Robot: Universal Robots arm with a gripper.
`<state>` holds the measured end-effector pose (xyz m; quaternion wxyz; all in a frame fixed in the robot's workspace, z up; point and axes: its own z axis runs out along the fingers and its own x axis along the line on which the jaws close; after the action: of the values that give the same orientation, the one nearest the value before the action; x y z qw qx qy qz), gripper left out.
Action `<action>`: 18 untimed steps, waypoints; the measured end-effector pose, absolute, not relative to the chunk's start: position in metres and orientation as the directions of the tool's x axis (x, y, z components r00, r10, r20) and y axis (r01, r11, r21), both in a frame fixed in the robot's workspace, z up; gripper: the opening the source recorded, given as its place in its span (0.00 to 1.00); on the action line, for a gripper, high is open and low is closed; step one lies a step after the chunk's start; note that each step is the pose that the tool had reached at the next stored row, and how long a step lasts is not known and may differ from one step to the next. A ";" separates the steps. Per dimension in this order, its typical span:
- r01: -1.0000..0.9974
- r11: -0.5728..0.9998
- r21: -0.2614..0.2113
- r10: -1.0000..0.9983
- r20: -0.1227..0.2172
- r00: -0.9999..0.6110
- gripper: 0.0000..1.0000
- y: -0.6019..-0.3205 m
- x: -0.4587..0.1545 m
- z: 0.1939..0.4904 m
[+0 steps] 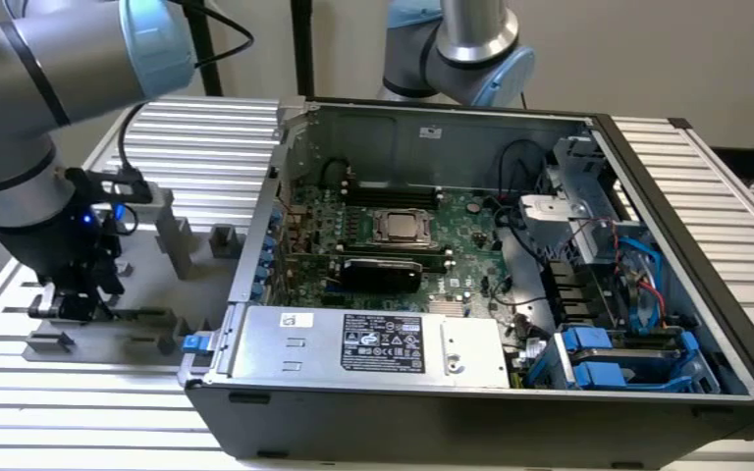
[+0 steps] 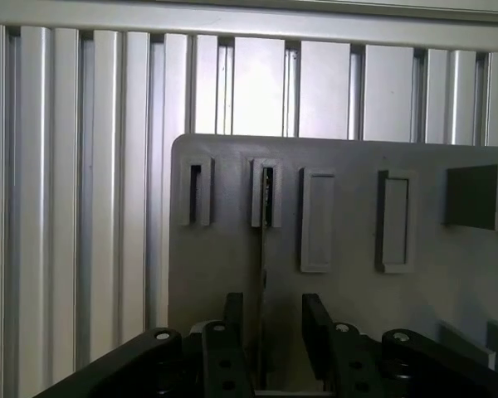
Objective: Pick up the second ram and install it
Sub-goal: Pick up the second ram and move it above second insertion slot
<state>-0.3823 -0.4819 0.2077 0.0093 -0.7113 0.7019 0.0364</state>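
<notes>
The second ram (image 2: 264, 249) stands on edge in a slot of the gray fixture plate (image 2: 357, 282), so I see it as a thin dark-edged strip. My gripper (image 2: 274, 332) is low over the plate, open, with one finger (image 2: 234, 327) close beside the stick and the other finger (image 2: 317, 327) a gap away from it. In the exterior view my gripper (image 1: 74, 299) hangs over the gray fixture (image 1: 141, 324) at the exterior view's left, beside the open computer case (image 1: 482, 392). The green motherboard (image 1: 462, 211) lies inside the case.
Gray fixture blocks (image 1: 178, 240) stand upright between my arm and the case wall. A second arm (image 1: 471, 44) stands behind the case. A power supply (image 1: 377, 343), cables and blue drive bays (image 1: 613, 358) crowd the case's near side. The ribbed aluminium table (image 1: 76, 412) surrounds the fixture.
</notes>
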 end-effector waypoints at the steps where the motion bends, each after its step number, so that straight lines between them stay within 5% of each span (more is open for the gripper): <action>1: -0.999 -0.014 0.038 -0.998 -0.065 0.011 1.00 -0.482 -0.382 0.208; 18: -0.999 -0.011 0.040 -0.997 -0.076 0.008 1.00 -0.485 -0.382 0.198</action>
<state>-0.3815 -0.4847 0.1977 0.0126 -0.7098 0.7031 0.0412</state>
